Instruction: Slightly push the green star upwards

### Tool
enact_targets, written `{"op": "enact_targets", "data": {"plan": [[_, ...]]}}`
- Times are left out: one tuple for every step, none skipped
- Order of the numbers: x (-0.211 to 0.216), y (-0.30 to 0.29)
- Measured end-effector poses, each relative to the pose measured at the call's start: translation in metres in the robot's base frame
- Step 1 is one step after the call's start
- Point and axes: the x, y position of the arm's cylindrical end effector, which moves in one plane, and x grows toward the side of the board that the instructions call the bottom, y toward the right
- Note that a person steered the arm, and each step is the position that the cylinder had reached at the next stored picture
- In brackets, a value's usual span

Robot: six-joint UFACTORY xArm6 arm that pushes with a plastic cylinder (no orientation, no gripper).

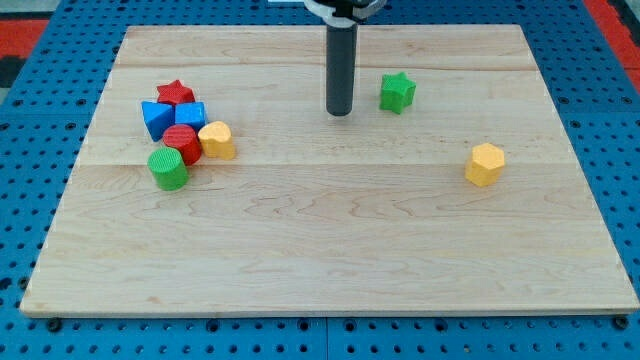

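Observation:
The green star (397, 92) lies on the wooden board (330, 230) in the upper right part of the view. My tip (339, 112) is at the lower end of the dark rod, to the left of the green star and slightly lower in the view. A gap of bare board lies between my tip and the star; they do not touch.
A cluster sits at the view's left: a red star (175, 94), a blue block (157, 119), another blue block (190, 114), a red cylinder (183, 142), a yellow block (216, 140), a green cylinder (168, 168). A yellow hexagonal block (485, 164) lies at the right.

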Motion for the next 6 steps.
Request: {"op": "enact_targets", "data": {"plan": [[0.0, 0.032], [-0.002, 0.066], [-0.014, 0.072], [-0.033, 0.072], [-0.036, 0.076], [-0.033, 0.077]]}}
